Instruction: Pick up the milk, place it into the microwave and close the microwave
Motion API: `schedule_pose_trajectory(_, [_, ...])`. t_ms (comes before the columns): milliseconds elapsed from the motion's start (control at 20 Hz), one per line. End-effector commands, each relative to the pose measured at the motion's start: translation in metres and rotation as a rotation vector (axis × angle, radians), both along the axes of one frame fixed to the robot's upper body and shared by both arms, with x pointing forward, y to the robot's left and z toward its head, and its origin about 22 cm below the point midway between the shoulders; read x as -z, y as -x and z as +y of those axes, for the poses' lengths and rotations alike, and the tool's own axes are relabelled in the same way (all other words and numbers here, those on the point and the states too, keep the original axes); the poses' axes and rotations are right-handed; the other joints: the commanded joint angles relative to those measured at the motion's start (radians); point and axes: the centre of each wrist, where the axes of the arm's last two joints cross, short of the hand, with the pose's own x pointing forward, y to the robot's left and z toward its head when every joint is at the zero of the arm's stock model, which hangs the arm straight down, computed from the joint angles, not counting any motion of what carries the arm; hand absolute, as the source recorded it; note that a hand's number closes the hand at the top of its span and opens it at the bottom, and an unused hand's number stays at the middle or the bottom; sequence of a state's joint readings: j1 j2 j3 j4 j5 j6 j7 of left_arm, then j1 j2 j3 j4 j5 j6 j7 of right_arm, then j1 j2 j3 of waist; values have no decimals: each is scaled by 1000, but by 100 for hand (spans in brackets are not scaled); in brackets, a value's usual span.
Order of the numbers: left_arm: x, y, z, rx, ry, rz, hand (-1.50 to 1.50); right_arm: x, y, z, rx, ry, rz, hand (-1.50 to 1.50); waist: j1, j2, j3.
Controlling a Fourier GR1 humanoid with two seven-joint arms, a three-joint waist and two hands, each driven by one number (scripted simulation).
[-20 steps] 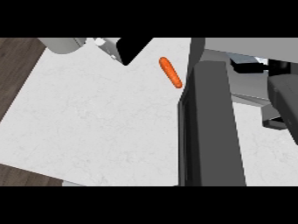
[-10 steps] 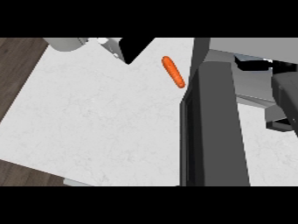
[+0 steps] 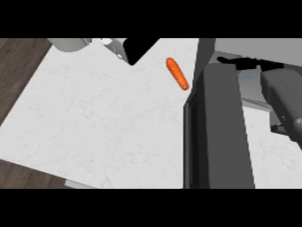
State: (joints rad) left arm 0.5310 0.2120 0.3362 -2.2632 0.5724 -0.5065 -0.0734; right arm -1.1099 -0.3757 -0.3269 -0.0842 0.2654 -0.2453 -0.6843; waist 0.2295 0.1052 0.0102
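A grey forearm comes in from the right edge and reaches up toward the open microwave (image 3: 264, 48), its right robot hand (image 3: 245, 63) showing only as a dark shape at the mouth of the grey cavity. Whether that robot hand is open, closed or holding something cannot be told from here. The milk cannot be made out; it may be hidden behind the hand or inside the cavity, but nothing confirms that. Just left of the robot hand and forearm, the dark microwave door (image 3: 217, 128) stands swung out, running as a long band down across the white worktop (image 3: 94, 119). Further left of the hand, beyond the door's top edge, an orange carrot (image 3: 177, 73) lies tilted on the worktop, apart from the door. Well to the left, at the worktop's far edge, part of a grey and white object (image 3: 91, 43) with a black panel shows.
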Motion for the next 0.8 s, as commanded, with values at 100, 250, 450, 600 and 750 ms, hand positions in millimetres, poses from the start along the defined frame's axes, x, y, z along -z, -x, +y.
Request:
schedule_pose_trajectory(100, [-1, -7, 2, 0, -17, 15, -150, -2, -8, 41, -70, 69, 67, -150, -1, -8, -5])
schedule_pose_trajectory(250, [-3, -8, 4, 3, -31, 13, -150, -13, -14, 60, -29, 70, 57, -150, 2, -14, -5])
schedule_pose_trajectory(450, [6, -10, 2, 10, -3, 57, -150, -13, -16, 94, -28, 36, 53, -150, -17, -23, -7])
schedule_pose_trajectory(600, [5, -11, 2, 19, -19, 47, -150, -14, -16, 98, -57, 37, 22, -150, -21, -23, -5])
schedule_pose_trajectory(750, [9, -10, 0, 16, -4, 68, -150, -26, -20, 99, -61, 31, -7, -150, -37, -31, -5])
